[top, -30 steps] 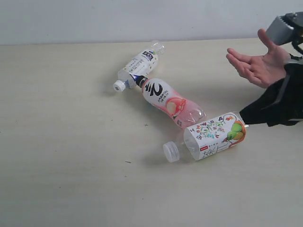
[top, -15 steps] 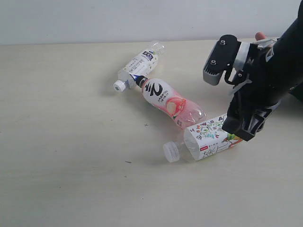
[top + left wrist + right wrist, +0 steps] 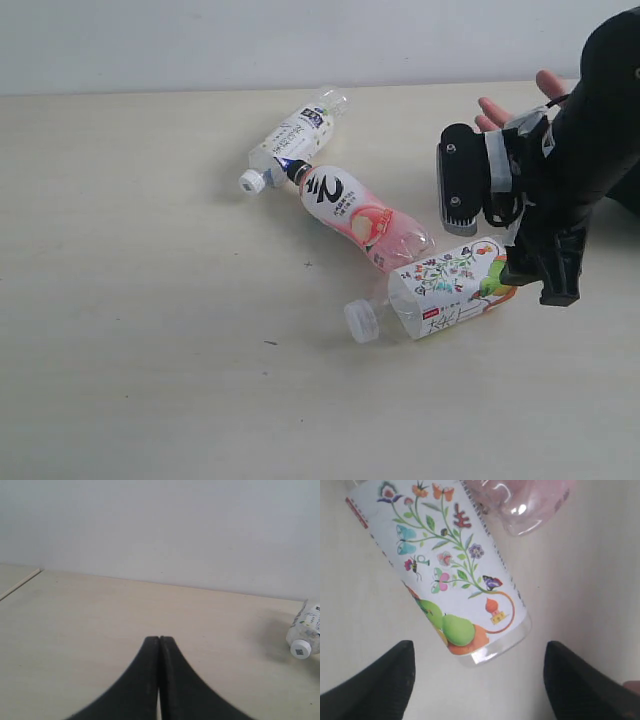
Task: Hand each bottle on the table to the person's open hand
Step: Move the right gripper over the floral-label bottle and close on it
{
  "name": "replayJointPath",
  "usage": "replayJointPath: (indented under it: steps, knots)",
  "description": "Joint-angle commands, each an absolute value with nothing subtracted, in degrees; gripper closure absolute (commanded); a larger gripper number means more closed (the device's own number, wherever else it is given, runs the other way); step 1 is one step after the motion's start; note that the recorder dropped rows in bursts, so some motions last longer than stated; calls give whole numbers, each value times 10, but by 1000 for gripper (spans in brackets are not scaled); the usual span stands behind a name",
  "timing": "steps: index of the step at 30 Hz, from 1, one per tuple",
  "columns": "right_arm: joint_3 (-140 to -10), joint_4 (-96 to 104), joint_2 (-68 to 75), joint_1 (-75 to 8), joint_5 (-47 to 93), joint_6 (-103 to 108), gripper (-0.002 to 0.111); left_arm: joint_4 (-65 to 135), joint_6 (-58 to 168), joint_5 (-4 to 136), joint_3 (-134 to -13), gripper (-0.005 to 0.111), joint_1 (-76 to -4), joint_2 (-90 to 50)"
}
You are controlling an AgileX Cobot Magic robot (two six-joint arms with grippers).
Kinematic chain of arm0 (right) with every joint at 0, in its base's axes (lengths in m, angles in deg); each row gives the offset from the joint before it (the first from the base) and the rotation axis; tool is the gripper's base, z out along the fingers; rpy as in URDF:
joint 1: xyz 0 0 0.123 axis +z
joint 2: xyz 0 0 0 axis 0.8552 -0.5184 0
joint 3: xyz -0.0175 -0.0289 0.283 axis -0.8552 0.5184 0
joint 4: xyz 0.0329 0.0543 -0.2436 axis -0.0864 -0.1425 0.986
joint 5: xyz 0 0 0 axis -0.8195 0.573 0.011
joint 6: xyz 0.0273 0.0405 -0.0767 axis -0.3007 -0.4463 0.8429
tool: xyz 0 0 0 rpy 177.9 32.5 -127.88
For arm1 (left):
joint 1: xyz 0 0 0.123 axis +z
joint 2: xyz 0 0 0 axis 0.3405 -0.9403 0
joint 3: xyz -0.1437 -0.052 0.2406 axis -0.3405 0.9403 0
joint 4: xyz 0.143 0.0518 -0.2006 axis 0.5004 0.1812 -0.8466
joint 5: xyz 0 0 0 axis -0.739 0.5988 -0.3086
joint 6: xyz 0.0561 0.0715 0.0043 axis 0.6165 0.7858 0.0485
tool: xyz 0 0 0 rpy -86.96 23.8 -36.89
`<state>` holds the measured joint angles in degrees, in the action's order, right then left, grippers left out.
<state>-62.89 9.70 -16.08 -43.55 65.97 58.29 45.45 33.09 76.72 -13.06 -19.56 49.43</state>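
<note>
**Right gripper spread over the fruit-label bottle**

The fruit-label bottle (image 3: pixel 450 288) lies on its side on the table (image 3: pixel 150 350). Its base points toward my right gripper (image 3: pixel 479 652), whose jaws stand wide apart on either side of it, gripping nothing. The pink bottle (image 3: pixel 362 220) lies just beside it, with the white-and-navy bottle (image 3: pixel 295 137) beyond. The person's hand (image 3: pixel 500 110) shows open behind the arm. My left gripper (image 3: pixel 159 647) is closed and empty.
</note>
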Motion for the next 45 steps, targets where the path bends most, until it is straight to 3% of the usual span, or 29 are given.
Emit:
replayJointPath:
  steps: [1,18,25,45]
  knots:
    - [-634,105,-180,-434,625,639,36,453,331,767,-130,107,-199,498]
    - [-634,69,-207,-434,614,699,34,453,331,767,-130,107,-199,498]
    - [-634,69,-229,-434,605,714,28,453,331,767,-130,107,-199,498]
    - [-634,38,-268,-434,562,739,28,453,331,767,-130,107,-199,498]
